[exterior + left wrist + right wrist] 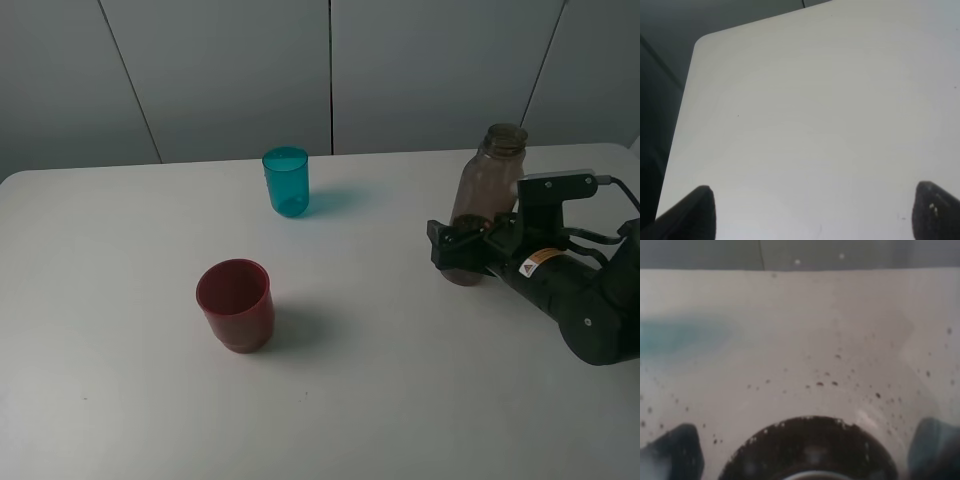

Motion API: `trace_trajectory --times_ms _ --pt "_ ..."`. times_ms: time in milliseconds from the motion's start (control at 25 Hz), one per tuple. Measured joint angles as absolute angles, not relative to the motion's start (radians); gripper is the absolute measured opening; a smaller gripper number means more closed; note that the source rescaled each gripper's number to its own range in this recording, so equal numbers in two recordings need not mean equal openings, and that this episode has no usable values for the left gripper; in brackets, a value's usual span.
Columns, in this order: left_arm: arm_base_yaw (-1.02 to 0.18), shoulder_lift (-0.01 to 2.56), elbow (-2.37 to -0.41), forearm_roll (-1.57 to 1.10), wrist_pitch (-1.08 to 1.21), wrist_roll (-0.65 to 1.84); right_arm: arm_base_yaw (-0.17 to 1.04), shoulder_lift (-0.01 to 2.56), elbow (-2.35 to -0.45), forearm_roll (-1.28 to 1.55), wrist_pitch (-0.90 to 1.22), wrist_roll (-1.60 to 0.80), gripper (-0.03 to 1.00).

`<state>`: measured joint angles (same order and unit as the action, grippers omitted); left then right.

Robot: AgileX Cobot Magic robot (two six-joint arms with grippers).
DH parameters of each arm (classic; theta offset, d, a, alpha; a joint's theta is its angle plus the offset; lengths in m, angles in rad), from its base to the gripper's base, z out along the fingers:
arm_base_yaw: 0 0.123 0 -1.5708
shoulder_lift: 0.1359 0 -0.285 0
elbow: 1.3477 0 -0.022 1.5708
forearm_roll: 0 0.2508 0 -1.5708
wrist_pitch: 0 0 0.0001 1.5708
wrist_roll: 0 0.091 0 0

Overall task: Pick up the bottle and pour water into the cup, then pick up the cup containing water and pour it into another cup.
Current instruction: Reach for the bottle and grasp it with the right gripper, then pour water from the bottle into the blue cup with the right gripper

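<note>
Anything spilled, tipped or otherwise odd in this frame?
Nothing stands out. The bottle, teal cup and red cup all stand upright on the table, with no spill visible. The right gripper sits open around the bottle's lower part.

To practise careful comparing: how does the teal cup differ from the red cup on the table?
The teal cup is translucent; the red cup looks opaque. The red cup looks wider and squatter, the teal cup slimmer. The teal cup stands farther back on the table, the red cup nearer the front. Both stand upright, mouths up, with nothing touching them.
</note>
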<state>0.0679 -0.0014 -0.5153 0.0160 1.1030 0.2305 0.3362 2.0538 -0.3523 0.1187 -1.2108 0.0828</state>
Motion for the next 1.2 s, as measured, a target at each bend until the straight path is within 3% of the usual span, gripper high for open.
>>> trace_trajectory --times_ms 560,640,680,760,1200 --pt "0.068 -0.001 -0.515 0.016 1.103 0.231 0.336 2.054 -0.352 0.121 -1.211 0.066 0.98" --pt "0.068 -0.001 -0.515 0.016 1.103 0.231 0.336 2.054 -0.352 0.123 -1.211 0.066 0.78" --pt "0.068 -0.001 -0.515 0.016 1.103 0.231 0.336 2.054 -0.352 0.123 -1.211 0.066 0.59" --pt "0.068 -0.001 -0.515 0.016 1.103 0.231 0.336 2.054 -0.352 0.123 -1.211 0.062 0.04" --pt "0.068 -0.001 -0.515 0.016 1.103 0.231 0.336 2.054 -0.352 0.123 -1.214 0.070 0.02"
